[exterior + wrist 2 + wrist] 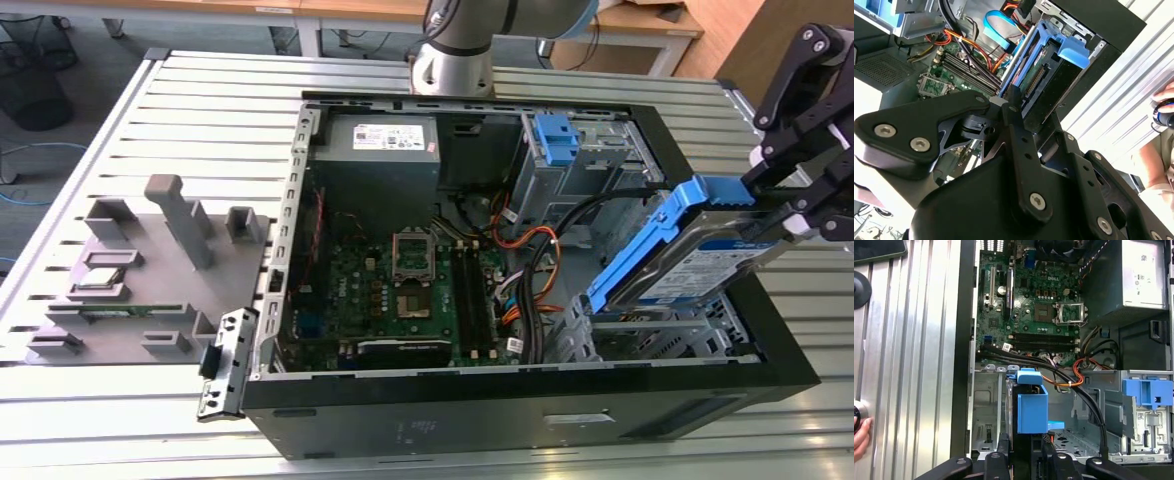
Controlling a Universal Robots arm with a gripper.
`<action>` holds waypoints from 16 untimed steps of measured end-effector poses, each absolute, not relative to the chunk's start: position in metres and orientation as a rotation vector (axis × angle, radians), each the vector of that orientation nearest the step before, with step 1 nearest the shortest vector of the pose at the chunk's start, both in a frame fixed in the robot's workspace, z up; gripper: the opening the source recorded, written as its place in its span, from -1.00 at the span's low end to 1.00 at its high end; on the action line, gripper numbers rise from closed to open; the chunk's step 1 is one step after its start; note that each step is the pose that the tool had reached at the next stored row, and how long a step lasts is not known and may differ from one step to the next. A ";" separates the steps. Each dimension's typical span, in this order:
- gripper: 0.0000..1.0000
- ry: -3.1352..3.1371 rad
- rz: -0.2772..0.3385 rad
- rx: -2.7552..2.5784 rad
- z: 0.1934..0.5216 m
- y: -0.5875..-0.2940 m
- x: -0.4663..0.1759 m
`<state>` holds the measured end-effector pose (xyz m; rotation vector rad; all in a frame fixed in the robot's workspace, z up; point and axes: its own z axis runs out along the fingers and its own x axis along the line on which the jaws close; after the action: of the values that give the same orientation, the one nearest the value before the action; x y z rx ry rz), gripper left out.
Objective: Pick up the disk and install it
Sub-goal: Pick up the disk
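From my seat, the claw (pixel 787 212) is pinching the disk (pixel 694 262) by its upper end at the exterior view's right, the black fingers pressed onto the blue frame. The disk hangs tilted, with its high end at the claw and its low end sloping down toward the grey metal cage (pixel 657 335) in the lower right corner of the open computer case (pixel 534 388). I cannot tell whether that low end touches the cage. The disk is a flat silver-grey slab with a blue-and-white label on its side face, toward the exterior camera. A bright blue plastic bracket runs along its long edges and ends in a blue tab near the claw. In the second wrist view the disk (pixel 1026 70) runs away from the claw (pixel 1010 104) edge-on, with its darker side toward the camera. In the first wrist view its blue end (pixel 1032 407) stands just above the claw (pixel 1024 460). Further back in the case, a bare blue bracket (pixel 554 140) sits in another bay, beside the grey power supply (pixel 378 150). The green motherboard (pixel 400 280) lies on the case floor. The case rests on the slatted metal desk (pixel 200 110).
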<state>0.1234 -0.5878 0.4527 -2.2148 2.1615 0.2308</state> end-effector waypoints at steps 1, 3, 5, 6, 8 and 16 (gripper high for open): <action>-0.29 2.162 0.231 -2.215 0.453 -0.588 0.123; -0.29 2.163 0.231 -2.213 0.453 -0.588 0.123; -0.29 2.179 0.230 -2.196 0.452 -0.588 0.124; -0.29 2.184 0.230 -2.190 0.452 -0.588 0.124; -0.29 2.185 0.230 -2.190 0.452 -0.588 0.123; -0.29 2.185 0.230 -2.190 0.451 -0.588 0.122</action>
<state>0.1217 -0.5880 0.4514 -2.1895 2.1851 0.2296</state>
